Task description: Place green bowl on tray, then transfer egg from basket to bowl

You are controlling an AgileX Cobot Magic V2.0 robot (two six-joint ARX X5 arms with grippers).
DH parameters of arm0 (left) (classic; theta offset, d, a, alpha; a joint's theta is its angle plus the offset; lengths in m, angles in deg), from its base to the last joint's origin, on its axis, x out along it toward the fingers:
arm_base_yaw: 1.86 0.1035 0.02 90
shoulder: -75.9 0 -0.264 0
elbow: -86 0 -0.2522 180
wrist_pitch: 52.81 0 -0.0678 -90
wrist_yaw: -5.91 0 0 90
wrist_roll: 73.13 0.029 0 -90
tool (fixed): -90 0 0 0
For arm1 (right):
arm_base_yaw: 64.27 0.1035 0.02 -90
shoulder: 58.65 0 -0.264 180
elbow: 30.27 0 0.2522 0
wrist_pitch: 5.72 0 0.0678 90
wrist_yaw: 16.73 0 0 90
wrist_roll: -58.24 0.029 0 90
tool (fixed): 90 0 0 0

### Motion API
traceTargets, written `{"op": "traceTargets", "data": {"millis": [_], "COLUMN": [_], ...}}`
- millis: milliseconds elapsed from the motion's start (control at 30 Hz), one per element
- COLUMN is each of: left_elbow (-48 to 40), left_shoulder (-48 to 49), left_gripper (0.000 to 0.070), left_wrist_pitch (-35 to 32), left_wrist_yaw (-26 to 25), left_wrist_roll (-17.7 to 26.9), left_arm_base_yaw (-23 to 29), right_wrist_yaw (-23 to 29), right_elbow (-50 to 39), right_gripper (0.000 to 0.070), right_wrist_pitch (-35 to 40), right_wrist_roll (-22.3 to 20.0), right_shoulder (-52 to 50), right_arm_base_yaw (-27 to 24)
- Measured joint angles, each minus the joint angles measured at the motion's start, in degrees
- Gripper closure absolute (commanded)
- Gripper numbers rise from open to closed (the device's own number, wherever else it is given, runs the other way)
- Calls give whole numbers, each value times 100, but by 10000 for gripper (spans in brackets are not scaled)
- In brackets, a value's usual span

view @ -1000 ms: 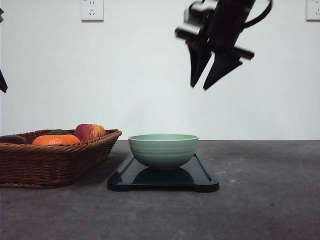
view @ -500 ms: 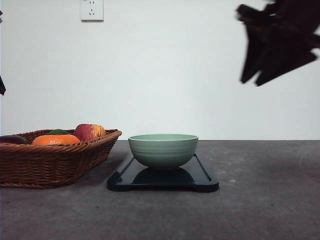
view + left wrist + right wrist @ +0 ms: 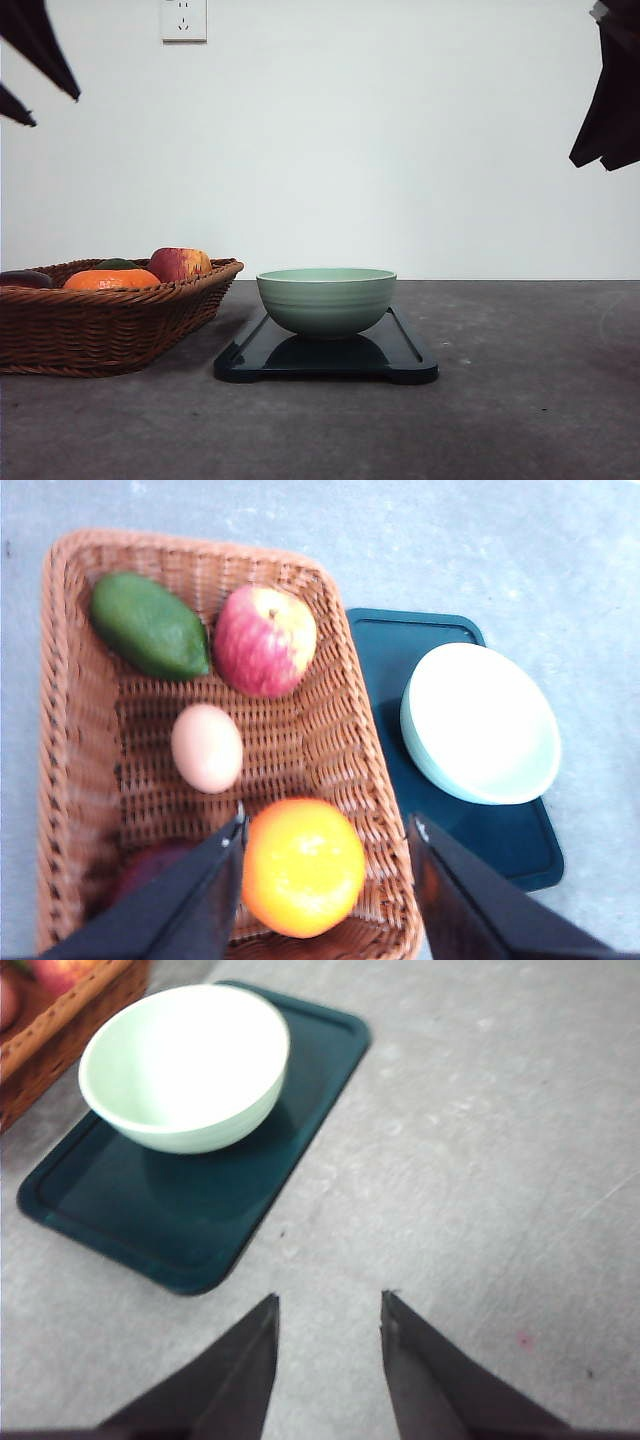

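Note:
The green bowl [image 3: 327,300] stands upright on the black tray [image 3: 325,362] at mid-table; it is also seen in the right wrist view [image 3: 185,1065] and the left wrist view [image 3: 480,723]. Left of the tray sits the wicker basket [image 3: 110,320]. The egg [image 3: 207,747] lies on the basket's floor among fruit. My left gripper [image 3: 328,825] hangs open high over the basket, with its fingers empty, and shows at the front view's top left [image 3: 56,110]. My right gripper [image 3: 328,1298] is open and empty, high to the right of the tray [image 3: 200,1220], at the front view's right edge [image 3: 592,165].
The basket [image 3: 290,750] also holds a red apple [image 3: 265,640], a green avocado [image 3: 150,625], an orange [image 3: 303,867] and a dark purple item [image 3: 150,865]. Grey tabletop [image 3: 530,400] spreads right of the tray. A white wall with a socket [image 3: 183,18] stands behind.
The right arm has swung from above the bowl away to the right edge. The left gripper has come into the front view at top left. Bowl and tray have not moved.

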Motion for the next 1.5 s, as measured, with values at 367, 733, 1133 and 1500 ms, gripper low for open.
{"op": "traceTargets", "data": {"millis": [367, 733, 1133, 1500], "left_elbow": [1825, 1846, 1846, 1848], "left_shoulder": [-2019, -3245, -3669, -3934], "left_gripper": [231, 231, 231, 232], "left_wrist_pitch": [776, 684, 460, 451], "left_wrist_yaw": [387, 455, 997, 1001], "left_wrist_roll": [233, 233, 235, 235], "left_arm_base_yaw": [-199, -211, -212, -265], "right_wrist_yaw": [0, 0, 0, -1], "right_elbow": [0, 0, 0, 0], "right_gripper": [501, 501, 501, 501], "right_wrist_pitch": [106, 106, 106, 106], "right_wrist_roll": [0, 0, 11, 11], "right_shoulder": [0, 0, 0, 0], "right_arm_base_yaw": [0, 0, 0, 0]}}
